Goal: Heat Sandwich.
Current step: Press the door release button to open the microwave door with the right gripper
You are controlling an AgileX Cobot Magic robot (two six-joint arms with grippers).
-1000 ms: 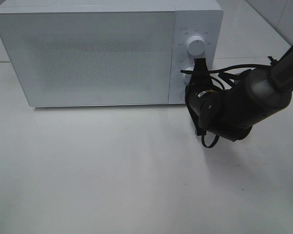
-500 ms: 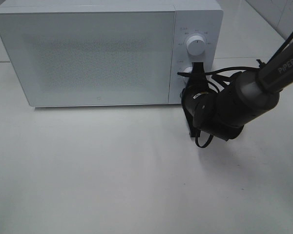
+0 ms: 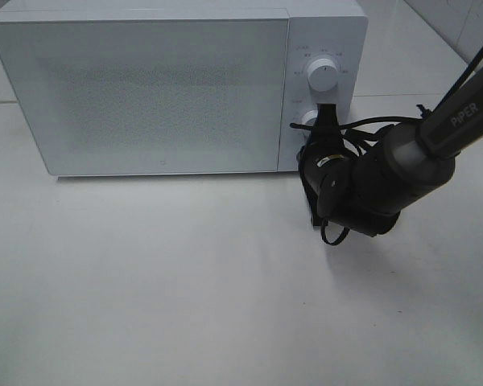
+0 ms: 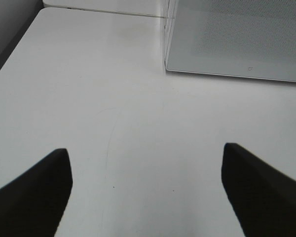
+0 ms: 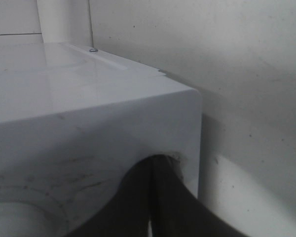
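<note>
Exterior high view: microwave (image 3: 145,88), door closed, on the worktop (image 3: 185,281); sandwich unseen, presumably inside. We judge timer-setting in hand: right fingers (image 3: 328,121), pinched together and empty, meet the lower knob (image 3: 307,119), which next needs turning. Left fingers (image 4: 34,187) gape wide, empty. Since a second ago the right arm (image 3: 402,161) has edged left.

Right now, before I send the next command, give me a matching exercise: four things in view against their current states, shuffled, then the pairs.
Things:
1. microwave door
2. upper knob
3. left end effector
4. right end effector

States:
A. shut, tip by the lower knob
B. closed
C. open, over the table
D. white, untouched

Pairs: 1-B, 2-D, 3-C, 4-A
</note>
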